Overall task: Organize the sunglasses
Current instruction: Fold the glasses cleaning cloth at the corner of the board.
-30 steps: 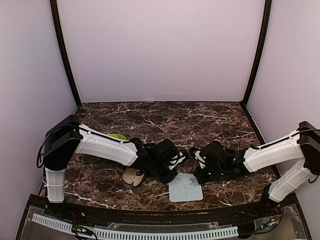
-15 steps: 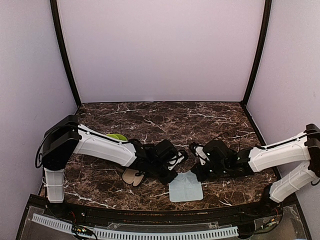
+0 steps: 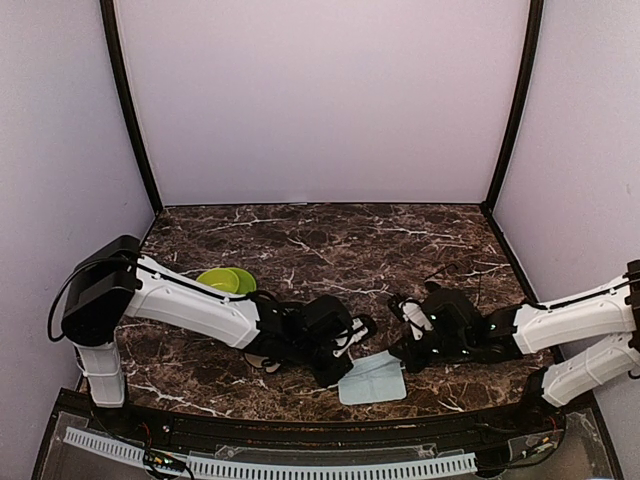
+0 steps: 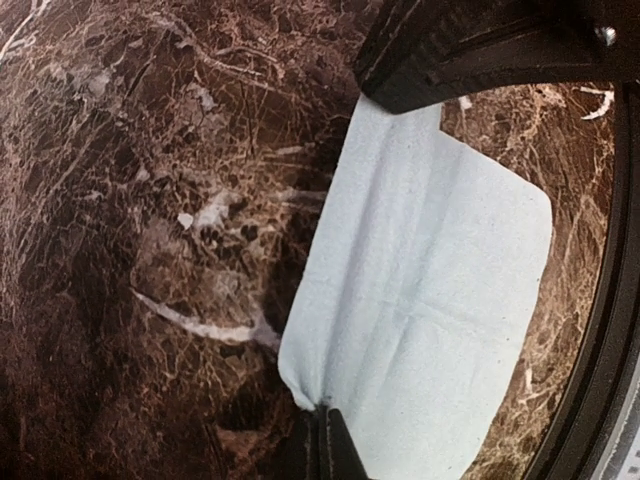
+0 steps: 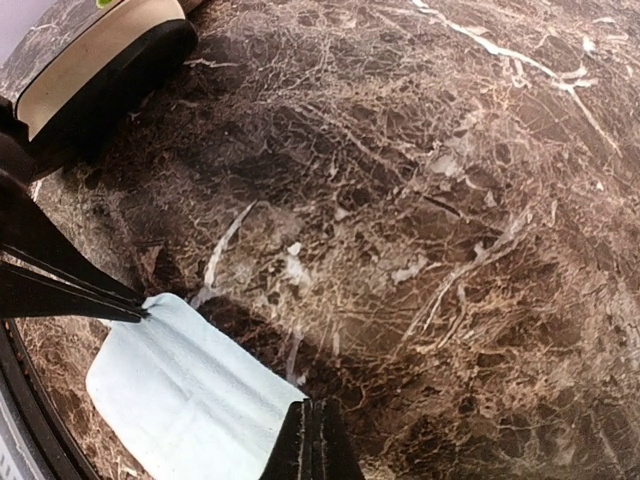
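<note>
On brown marble (image 3: 330, 235) between lilac walls (image 3: 320, 100), left claw (image 4: 320, 428) and right claw (image 5: 312, 428) each pinch the blue cloth (image 4: 430, 300).

Lab test booth: plain lilac walls (image 3: 320, 100) (black-framed), marble tabletop (image 3: 330, 235).

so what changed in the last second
The left gripper closed on a corner of the light blue cloth and moved toward the front. The right gripper rose a little, still shut on another corner. The cloth's back edge shifted, and the green bowl stayed put.
</note>
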Controlling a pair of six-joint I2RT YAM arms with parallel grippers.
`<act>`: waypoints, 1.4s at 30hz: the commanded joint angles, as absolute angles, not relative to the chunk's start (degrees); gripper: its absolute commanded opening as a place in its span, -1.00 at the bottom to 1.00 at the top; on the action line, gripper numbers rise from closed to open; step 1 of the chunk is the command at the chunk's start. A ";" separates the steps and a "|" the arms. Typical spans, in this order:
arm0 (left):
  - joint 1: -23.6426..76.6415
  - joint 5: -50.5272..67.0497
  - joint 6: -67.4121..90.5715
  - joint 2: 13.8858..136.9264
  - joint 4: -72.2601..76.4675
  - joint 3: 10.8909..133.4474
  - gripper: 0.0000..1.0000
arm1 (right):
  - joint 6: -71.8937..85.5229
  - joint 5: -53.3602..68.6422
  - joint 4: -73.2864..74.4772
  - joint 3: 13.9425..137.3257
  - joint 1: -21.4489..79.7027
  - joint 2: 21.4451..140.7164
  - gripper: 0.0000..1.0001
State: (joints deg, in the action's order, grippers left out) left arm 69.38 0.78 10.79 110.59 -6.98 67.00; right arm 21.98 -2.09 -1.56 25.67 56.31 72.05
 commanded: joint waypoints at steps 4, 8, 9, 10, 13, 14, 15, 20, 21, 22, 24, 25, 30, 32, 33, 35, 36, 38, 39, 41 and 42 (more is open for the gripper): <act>70.73 1.05 10.95 107.22 -7.44 66.01 -0.97 | 24.85 0.00 -3.70 22.96 56.96 68.76 -1.00; 71.07 2.08 10.78 107.23 -8.66 65.92 -0.95 | 26.44 -0.12 -3.62 21.80 58.10 68.06 -1.00; 71.06 2.25 10.80 107.30 -8.88 65.78 -0.94 | 26.84 -0.17 -3.65 21.64 58.47 68.05 -1.00; 71.10 2.42 10.70 107.43 -9.20 65.75 -0.94 | 27.26 -0.30 -3.80 21.45 58.86 67.96 -1.00; 71.21 2.71 10.45 107.58 -10.02 65.99 -0.91 | 28.37 -0.82 -4.01 20.96 60.06 67.86 -1.00; 71.31 2.65 10.34 107.51 -10.18 66.11 -0.91 | 28.64 -1.26 -4.04 20.82 60.37 67.78 -1.00; 71.34 2.42 10.37 107.56 -10.27 66.10 -0.91 | 28.84 -1.43 -4.19 20.71 60.58 67.77 -1.00; 71.52 1.92 9.99 107.41 -10.42 66.36 -0.84 | 29.51 -1.85 -4.99 20.40 61.05 68.58 -1.00; 71.50 2.25 9.84 107.40 -10.42 66.37 -0.82 | 29.61 -1.87 -5.07 20.27 61.16 68.71 -1.00; 71.60 2.61 9.72 107.40 -10.32 66.29 -0.79 | 29.62 -1.93 -5.11 20.18 61.21 68.86 -1.00; 71.69 3.07 9.59 107.40 -10.32 66.10 -0.72 | 29.71 -2.23 -4.87 20.07 61.32 68.91 -1.00; 71.76 3.29 9.57 107.40 -10.38 66.09 -0.68 | 29.62 -2.30 -4.78 20.09 61.43 68.86 -1.00; 71.89 3.35 9.84 106.51 -10.96 65.70 -0.53 | 29.58 -2.26 -4.53 19.56 61.56 67.98 -1.00; 71.89 3.99 9.90 106.04 -10.69 65.66 -0.48 | 29.41 -1.97 -4.35 19.36 61.68 67.65 -1.00; 71.88 4.56 9.84 105.88 -10.54 65.65 -0.47 | 29.44 -2.00 -4.25 19.27 61.82 67.55 -1.00; 71.89 5.60 9.71 105.82 -10.36 65.78 -0.47 | 29.51 -1.95 -4.13 19.04 62.00 67.13 -1.00; 71.89 5.76 9.68 105.94 -10.31 65.82 -0.48 | 29.60 -1.94 -4.20 18.99 62.09 67.00 -1.00; 71.87 5.45 9.66 106.25 -10.34 65.75 -0.51 | 29.62 -1.93 -4.19 18.98 62.21 66.89 -1.00; 71.89 5.12 9.59 106.48 -10.43 65.80 -0.52 | 29.62 -1.93 -4.19 19.03 62.27 66.95 -1.00; 71.87 4.19 9.62 106.89 -10.70 65.91 -0.52 | 29.60 -2.00 -4.13 19.15 62.39 67.14 -1.00; 71.88 3.82 9.76 107.02 -10.84 65.98 -0.51 | 29.62 -1.95 -4.14 19.16 62.47 67.25 -1.00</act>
State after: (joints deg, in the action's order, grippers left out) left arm 71.59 4.45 10.13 109.34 -9.61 66.57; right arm 29.26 -1.48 -3.01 19.57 61.65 67.77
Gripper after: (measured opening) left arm 0.239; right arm 0.005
